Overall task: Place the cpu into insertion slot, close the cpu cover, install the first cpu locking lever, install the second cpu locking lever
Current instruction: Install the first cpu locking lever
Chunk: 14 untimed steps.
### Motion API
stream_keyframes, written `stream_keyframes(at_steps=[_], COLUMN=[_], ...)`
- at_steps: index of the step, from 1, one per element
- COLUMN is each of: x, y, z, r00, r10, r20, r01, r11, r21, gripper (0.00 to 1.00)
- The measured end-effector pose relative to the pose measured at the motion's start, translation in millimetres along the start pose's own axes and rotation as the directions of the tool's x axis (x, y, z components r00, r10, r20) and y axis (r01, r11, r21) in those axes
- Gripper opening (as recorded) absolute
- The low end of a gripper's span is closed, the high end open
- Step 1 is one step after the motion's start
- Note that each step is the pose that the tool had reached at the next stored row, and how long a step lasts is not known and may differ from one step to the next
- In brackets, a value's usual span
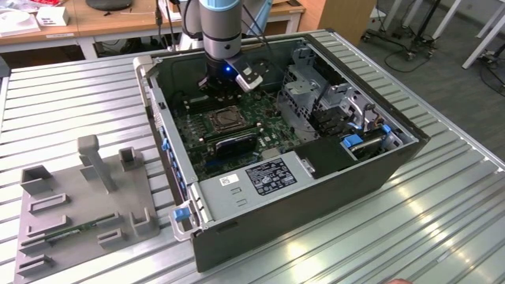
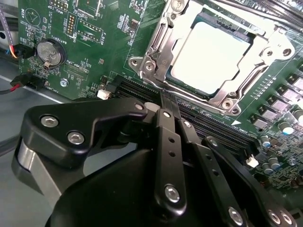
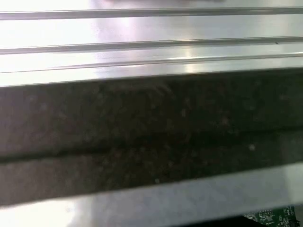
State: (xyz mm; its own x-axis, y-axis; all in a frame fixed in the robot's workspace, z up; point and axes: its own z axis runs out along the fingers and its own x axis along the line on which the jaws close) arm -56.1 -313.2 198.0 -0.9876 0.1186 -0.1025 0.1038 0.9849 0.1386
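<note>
Gripper narrow and empty, cpu seated just past its tips.

In the exterior view I have the gripper [image 1: 223,89] down inside the open-sided case [image 1: 316,195], which sits on the ribbed surface [image 1: 442,225]. In the second wrist view the gripper [image 2: 165,101] is narrow: its 2 fingers [image 2: 166,142] run close together with nothing between them, and the tips are over the black memory slots [image 2: 218,126]. Just beyond the tips, the cpu [image 2: 210,56] lies flat in the slot [image 2: 185,84]. The cover [image 2: 158,42] lies down around the cpu, and its window frames the silver top. A round battery [image 2: 49,52] sits on the green board [image 2: 94,38], off to 1 side of the gripper.
</note>
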Motion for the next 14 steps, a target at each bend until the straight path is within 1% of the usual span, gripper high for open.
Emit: stream_keyframes(at_steps=[8,14], x=[1.8,1.9], y=[-2.6,-3.1], z=[-0.6,0.3], r00=[1.0,1.0], r10=[0.0,0.0], r20=[-0.0002,-0.0003], r01=[0.0,0.0], r11=[1.0,1.0], r21=[0.0005,0.0003], gripper=[0.11,0.11])
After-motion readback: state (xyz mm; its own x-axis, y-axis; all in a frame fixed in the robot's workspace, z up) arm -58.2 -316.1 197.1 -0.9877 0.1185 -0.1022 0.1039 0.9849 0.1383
